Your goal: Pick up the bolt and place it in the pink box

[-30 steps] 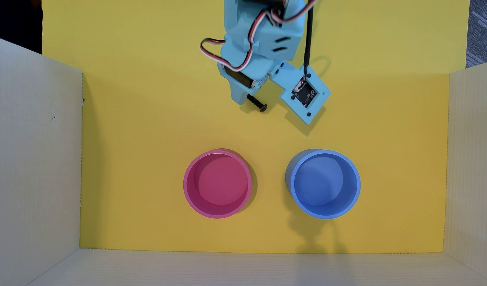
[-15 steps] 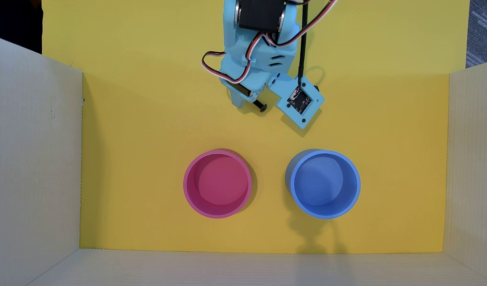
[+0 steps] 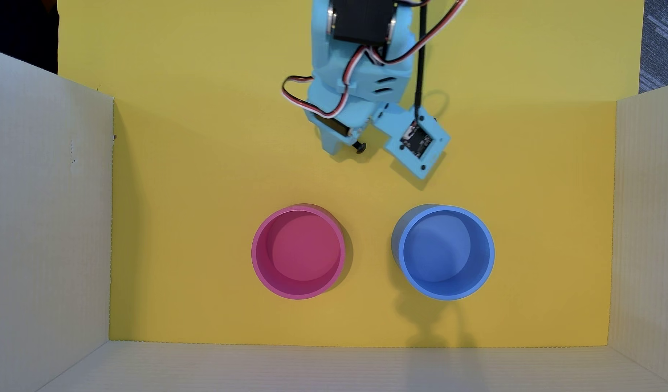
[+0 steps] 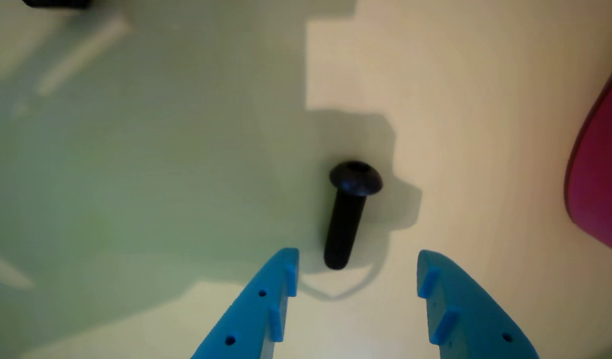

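Observation:
The bolt (image 3: 360, 147) is small and black and lies on the yellow floor just beside my blue gripper (image 3: 352, 147). In the wrist view the bolt (image 4: 350, 214) lies with its rounded head pointing away. The end of its shaft sits just inside the gap of my open gripper (image 4: 358, 259), touching neither fingertip. The pink box (image 3: 298, 251) stands upright and empty lower in the overhead view, well apart from the bolt. Its rim shows at the right edge of the wrist view (image 4: 600, 189).
A blue round container (image 3: 443, 252) stands to the right of the pink box. Pale cardboard walls (image 3: 46, 211) enclose the yellow floor on the left, right and bottom. A small dark object (image 4: 56, 2) shows at the top left edge of the wrist view, too cut off to identify.

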Robot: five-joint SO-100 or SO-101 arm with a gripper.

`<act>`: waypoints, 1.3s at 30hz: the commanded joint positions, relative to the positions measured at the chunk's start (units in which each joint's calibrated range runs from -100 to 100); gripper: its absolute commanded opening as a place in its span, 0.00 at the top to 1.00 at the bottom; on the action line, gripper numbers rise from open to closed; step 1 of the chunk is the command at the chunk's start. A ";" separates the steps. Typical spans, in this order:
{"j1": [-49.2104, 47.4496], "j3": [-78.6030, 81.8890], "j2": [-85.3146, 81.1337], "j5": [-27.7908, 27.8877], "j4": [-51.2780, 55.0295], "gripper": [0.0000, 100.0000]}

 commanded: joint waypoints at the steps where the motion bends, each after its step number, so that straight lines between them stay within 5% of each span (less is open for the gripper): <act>1: 0.06 -1.37 2.13 0.21 -0.10 0.83; 10: 0.14 -7.97 9.62 0.21 2.82 0.84; 14: 0.14 -8.43 10.29 0.16 3.85 0.99; 27: 0.36 -9.15 8.78 0.21 3.76 0.99; 39: 0.87 -16.02 -12.43 0.31 5.22 0.99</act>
